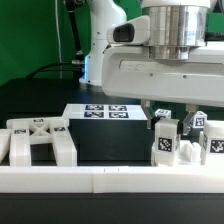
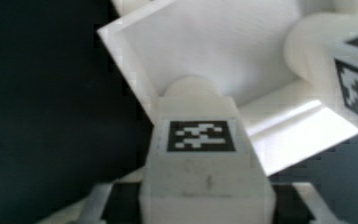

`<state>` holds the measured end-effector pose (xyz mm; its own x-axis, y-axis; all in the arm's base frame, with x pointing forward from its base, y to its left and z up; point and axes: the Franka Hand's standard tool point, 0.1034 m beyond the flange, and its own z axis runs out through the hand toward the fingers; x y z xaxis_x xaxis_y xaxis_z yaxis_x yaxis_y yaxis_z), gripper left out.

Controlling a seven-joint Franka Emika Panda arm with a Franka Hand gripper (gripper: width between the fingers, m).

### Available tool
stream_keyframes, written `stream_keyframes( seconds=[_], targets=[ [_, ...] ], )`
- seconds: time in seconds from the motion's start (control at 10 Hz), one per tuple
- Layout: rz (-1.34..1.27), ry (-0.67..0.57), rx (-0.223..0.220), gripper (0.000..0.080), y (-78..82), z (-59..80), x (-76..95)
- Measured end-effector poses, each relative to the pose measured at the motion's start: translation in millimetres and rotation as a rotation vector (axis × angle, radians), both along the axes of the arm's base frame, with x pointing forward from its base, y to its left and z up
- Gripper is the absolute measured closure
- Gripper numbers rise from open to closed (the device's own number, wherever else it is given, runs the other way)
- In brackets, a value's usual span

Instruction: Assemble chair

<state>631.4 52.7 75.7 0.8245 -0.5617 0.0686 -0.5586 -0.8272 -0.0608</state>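
Observation:
My gripper [image 1: 166, 116] hangs low over the table on the exterior view's right. It is shut on a chunky white chair leg [image 1: 163, 140] that stands upright and bears a square tag. In the wrist view the leg [image 2: 197, 140] fills the middle, and the dark fingers [image 2: 123, 197] press on both its sides near my gripper [image 2: 202, 198]. A flat white chair panel [image 2: 185, 50] lies beyond the leg's tip. Another tagged chair part [image 2: 350, 70] stands close beside it, also seen in the exterior view [image 1: 210, 142]. A white frame part with crossed bars [image 1: 38, 140] lies on the exterior view's left.
The marker board [image 1: 100, 112] lies flat on the black table behind the parts. A long low white rail [image 1: 100, 180] runs along the front edge. The robot's white base and arm [image 1: 105, 30] stand at the back.

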Motion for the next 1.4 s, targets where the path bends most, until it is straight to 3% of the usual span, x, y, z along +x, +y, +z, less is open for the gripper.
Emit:
stream_keyframes(
  seconds=[0.6,0.9,1.1,1.2,1.4],
  targets=[
    [-0.700,0.005,0.066,0.0509,10.0,-1.1,1.3],
    [-0.880,0.007,0.083,0.0509,10.3,-0.9,1.5],
    [-0.885,0.009,0.085,0.0270,11.0,-1.6,1.1],
    [-0.842,0.008,0.081,0.0188,10.8,-1.7,1.1],
    [-0.682,0.022,0.055,0.0156,6.1,-1.9,-0.8]
  ],
)
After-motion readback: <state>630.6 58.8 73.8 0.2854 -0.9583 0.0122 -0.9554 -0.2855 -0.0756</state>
